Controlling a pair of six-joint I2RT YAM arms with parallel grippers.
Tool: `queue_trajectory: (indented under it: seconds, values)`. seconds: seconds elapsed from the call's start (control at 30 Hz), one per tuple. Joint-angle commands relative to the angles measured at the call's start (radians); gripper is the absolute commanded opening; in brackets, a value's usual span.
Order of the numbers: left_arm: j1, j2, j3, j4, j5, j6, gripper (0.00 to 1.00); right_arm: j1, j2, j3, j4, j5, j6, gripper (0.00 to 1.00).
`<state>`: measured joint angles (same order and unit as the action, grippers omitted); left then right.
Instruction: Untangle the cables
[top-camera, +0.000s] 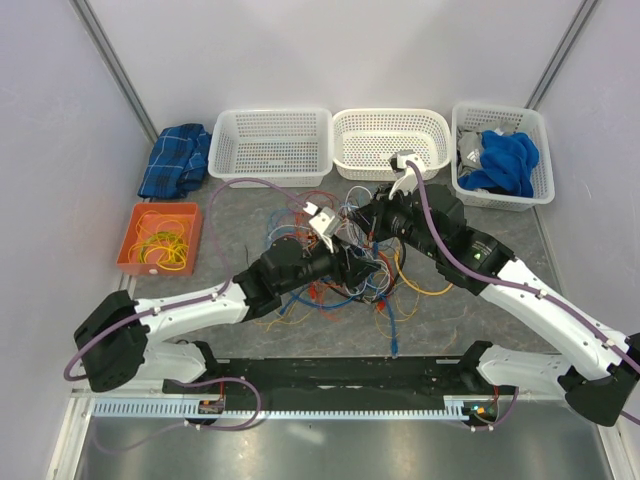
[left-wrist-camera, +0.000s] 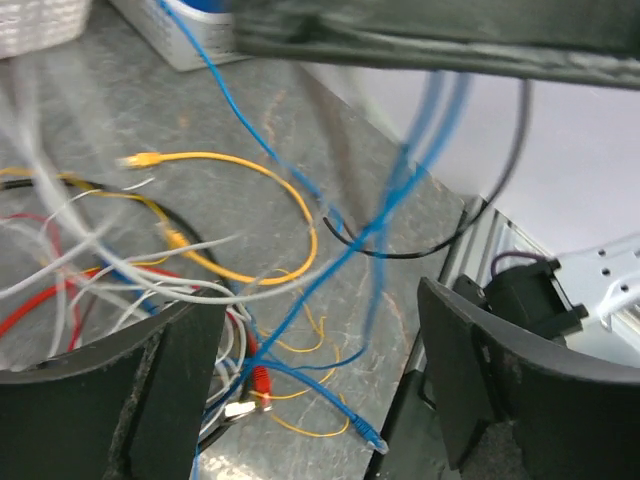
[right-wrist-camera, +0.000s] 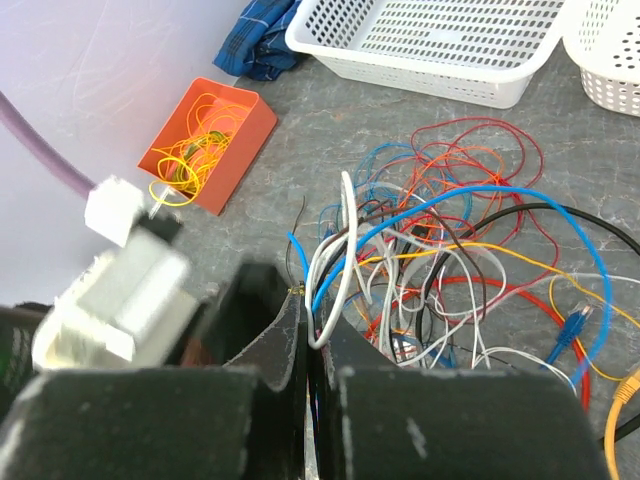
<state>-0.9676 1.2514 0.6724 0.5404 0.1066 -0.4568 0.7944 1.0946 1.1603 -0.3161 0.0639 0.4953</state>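
The cables (top-camera: 385, 290) lie in a tangle of thin red, blue, white, yellow, orange and black wires (right-wrist-camera: 450, 240) on the grey table between the two arms. My right gripper (right-wrist-camera: 312, 345) is shut on a small bunch of them, with white, blue and dark strands running up out of its tips. In the top view it (top-camera: 368, 222) sits over the far side of the tangle. My left gripper (left-wrist-camera: 320, 330) hangs over the heap with its jaws wide open (top-camera: 350, 262). Lifted blue strands (left-wrist-camera: 400, 190) pass loosely between its fingers. A blue plug (left-wrist-camera: 372, 437) rests on the table below.
An orange tray (top-camera: 135, 262) holding yellow wires stands at the left. Behind it lies a folded blue cloth (top-camera: 176, 160). Three white baskets (top-camera: 270, 170) line the back, the right one (top-camera: 541, 150) holding blue cloth. A black rail (top-camera: 330, 372) runs along the near edge.
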Motion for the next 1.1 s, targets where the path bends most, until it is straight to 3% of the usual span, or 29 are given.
queue_trajectory:
  seconds: [0.0,0.03,0.07,0.1,0.2,0.23,0.3,0.33,0.43,0.47,0.63,0.73,1.07]
  values:
    - [-0.036,0.046,0.067,0.05,0.027,0.056,0.48,0.0,-0.006,0.001,0.037,-0.003,0.011,0.0]
    - [-0.036,0.04,0.067,0.04,0.018,0.053,0.35,0.0,-0.009,-0.001,0.037,0.002,0.008,0.0]
    - [-0.036,0.03,0.064,0.023,0.005,0.052,0.09,0.0,-0.013,-0.005,0.035,0.014,0.005,0.0]
    - [-0.036,0.011,0.059,-0.012,-0.033,0.052,0.02,-0.001,-0.016,-0.013,0.035,0.022,0.002,0.0]
    - [-0.034,-0.081,0.033,-0.071,-0.103,0.063,0.02,0.0,-0.035,-0.033,0.037,0.063,-0.009,0.03]
    - [-0.036,-0.107,0.032,-0.139,-0.142,0.063,0.02,0.0,-0.042,-0.037,0.035,0.076,-0.017,0.29]
    - [-0.034,-0.184,0.041,-0.224,-0.21,0.063,0.02,0.0,-0.05,-0.051,0.035,0.106,-0.021,0.5]
    - [-0.033,-0.21,0.055,-0.305,-0.234,0.06,0.02,0.0,-0.058,-0.054,0.034,0.119,-0.027,0.69]
    - [-0.022,-0.291,0.099,-0.423,-0.309,0.049,0.02,0.0,-0.074,-0.073,0.017,0.189,-0.035,0.93]
    - [-0.013,-0.306,0.111,-0.488,-0.318,0.049,0.02,0.0,-0.081,-0.079,0.011,0.207,-0.044,0.96]
    - [0.035,-0.342,0.234,-0.631,-0.343,0.049,0.02,0.0,-0.125,-0.135,0.003,0.246,-0.063,0.98]
    - [0.073,-0.314,0.314,-0.674,-0.305,0.049,0.02,0.0,-0.162,-0.18,0.029,0.203,-0.081,0.94]
    - [0.127,-0.147,0.639,-0.792,-0.153,0.033,0.02,0.0,-0.292,-0.418,0.394,-0.042,-0.116,0.86]
